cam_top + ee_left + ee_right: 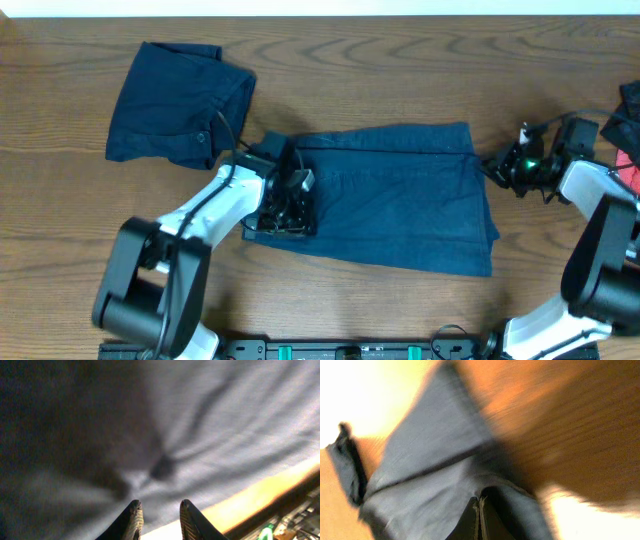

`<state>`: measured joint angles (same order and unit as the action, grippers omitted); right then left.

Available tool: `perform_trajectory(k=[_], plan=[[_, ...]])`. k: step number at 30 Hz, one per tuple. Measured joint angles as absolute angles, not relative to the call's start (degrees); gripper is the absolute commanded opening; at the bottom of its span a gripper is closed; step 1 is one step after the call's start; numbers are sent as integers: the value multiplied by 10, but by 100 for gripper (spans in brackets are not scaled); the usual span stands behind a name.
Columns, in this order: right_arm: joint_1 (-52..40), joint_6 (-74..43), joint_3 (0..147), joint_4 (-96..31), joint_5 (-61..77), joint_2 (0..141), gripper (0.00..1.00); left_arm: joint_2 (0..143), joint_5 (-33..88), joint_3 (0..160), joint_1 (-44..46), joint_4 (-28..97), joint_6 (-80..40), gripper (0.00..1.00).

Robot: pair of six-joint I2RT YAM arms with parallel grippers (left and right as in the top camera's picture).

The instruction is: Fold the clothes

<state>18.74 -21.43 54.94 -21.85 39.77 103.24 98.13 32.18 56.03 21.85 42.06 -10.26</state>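
Navy shorts [400, 195] lie mid-table, already folded over once. Left gripper [285, 200] sits at their left edge, jaws parted and empty. Right gripper [500, 165] is clenched at the right edge. I cannot tell whether it pinches the hem. Folded pair [180, 105] lies apart.

The left arm [205, 215] reaches up and inward from the near-left base. The left end effector [285, 205] points down, and its fingers [132, 521] stand slightly apart. The right arm [600, 230] bends in from the right side. The right end effector [495, 166] points left, with its fingers [472, 522] pressed flat together.
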Motion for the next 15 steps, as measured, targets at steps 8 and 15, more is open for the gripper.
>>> perform_trajectory(k=[8, 15], plan=[[21, -189, 553, -345, 336, 922, 4, 825, 239, 598, 219, 461, -105, 73], [-101, -188, 552, -425, 189, 970, 1, 802, 126, 596, 182, 502, -105, 87]])
